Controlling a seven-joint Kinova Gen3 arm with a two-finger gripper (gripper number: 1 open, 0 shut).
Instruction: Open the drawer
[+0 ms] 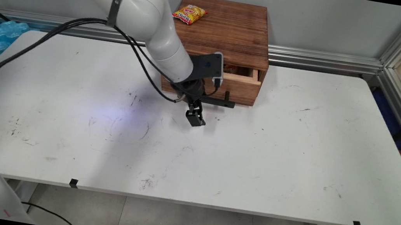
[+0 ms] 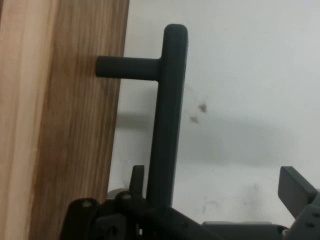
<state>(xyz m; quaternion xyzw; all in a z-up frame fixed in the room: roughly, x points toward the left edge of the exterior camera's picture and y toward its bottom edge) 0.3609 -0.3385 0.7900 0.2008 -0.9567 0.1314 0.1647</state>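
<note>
I see my tool (image 1: pixel 195 119) spread apart just in front of the wooden box (image 1: pixel 222 33) on the worktop (image 1: pixel 257 156), holding nothing. The drawer (image 1: pixel 241 85) stands pulled partly out, its black handle (image 2: pixel 167 115) beside one finger (image 2: pixel 295 190). A snack packet (image 1: pixel 189 13) lies on the box.

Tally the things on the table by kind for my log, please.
Wooden drawer box, drawer pulled partly out: 1
Black bar handle on the drawer front: 1
Yellow snack packet on top of the box: 1
Total: 3
</note>
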